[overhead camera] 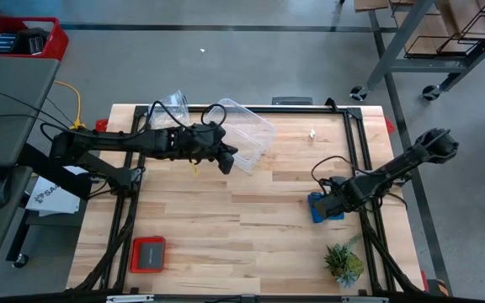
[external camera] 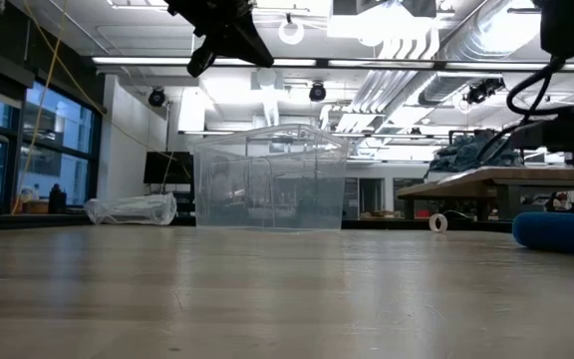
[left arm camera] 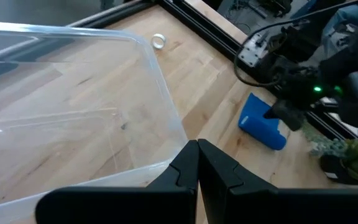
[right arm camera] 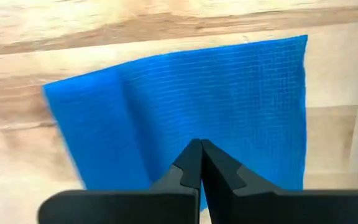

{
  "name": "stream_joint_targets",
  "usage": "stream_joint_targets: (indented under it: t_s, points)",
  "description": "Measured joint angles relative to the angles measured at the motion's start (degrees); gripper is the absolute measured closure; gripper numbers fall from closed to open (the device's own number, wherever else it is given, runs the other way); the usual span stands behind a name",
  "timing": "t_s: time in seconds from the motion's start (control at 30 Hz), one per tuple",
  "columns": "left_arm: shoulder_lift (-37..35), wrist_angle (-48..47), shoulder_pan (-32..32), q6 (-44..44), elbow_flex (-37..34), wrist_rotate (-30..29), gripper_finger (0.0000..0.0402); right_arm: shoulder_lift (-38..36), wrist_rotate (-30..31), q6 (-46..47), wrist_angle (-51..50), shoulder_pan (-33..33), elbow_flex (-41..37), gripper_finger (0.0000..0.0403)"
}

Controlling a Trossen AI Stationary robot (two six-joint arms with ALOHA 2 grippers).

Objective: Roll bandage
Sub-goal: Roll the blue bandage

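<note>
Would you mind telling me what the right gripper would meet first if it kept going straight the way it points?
Most likely the blue bandage: the shut right gripper points straight at it, already very close or touching.

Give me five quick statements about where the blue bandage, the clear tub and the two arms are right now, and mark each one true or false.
1. The bandage lies on the table near its right edge. True.
2. The bandage is inside the clear tub. False: it lies apart from the tub, on bare wood.
3. The left gripper is above the tub's edge with its jaws shut. True.
4. The right gripper has its jaws wide open. False: they are shut, right at the bandage.
5. A small potted plant stands beside the tub. False: it stands at the table's near right corner, past the bandage.
</note>
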Motion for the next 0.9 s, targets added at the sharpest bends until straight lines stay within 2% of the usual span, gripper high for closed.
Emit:
stream_joint_targets:
  t_s: [0.23, 0.57, 0.77, 0.9]
  points:
    - [0.0, -0.06, -0.01, -0.02, 0.0, 0.69, 0.0401, -0.06, -1.76, 0.94, 7.01, 0.0, -4.14, 0.0403]
    - [0.02, -0.1, 0.0, -0.51, 0.0, 0.79, 0.0401, 0.0, -4.85, 0.1, 2.65, 0.15, -3.67, 0.0403]
    - [0.02, -0.1, 0.0, -0.51, 0.0, 0.77, 0.0401, 0.04, -5.24, -0.05, 2.99, 0.14, -3.07, 0.0403]
    - [0.02, -0.11, -0.02, -0.51, 0.0, 0.79, 0.0401, 0.04, -4.32, -0.07, -1.56, 0.15, -0.21, 0.0403]
